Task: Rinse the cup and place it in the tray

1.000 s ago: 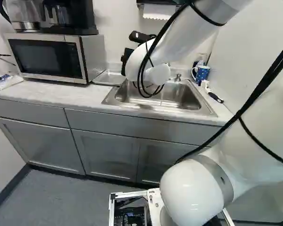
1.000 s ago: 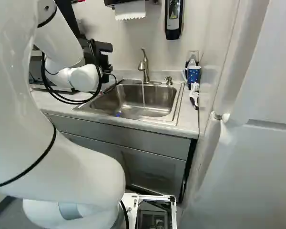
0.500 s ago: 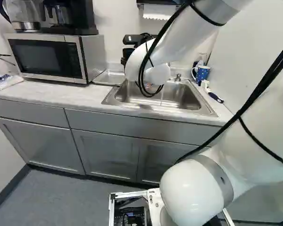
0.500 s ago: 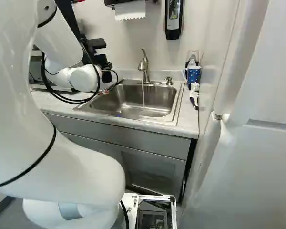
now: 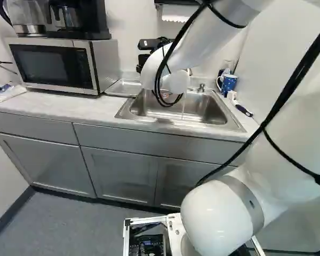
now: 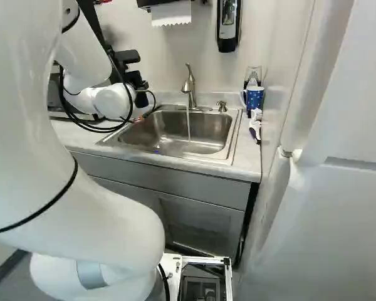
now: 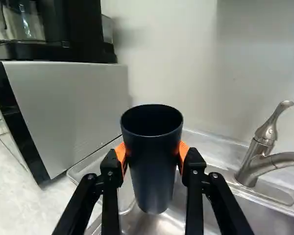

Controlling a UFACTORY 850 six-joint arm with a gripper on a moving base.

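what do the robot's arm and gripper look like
The arm is glossy white with rounded joints and a grey band round the lowest big one; black cables run along it, looping near the wrist. The gripper is black, with two slim, jointed fingers showing small metal screws and bright orange pads.

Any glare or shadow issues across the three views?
Wrist view: soft shadow on the wall beside the coffee maker; the cup has a dark interior, with bright reflection in the sink below. Left base view: small highlights on the arm. Right base view: sheen inside the sink.
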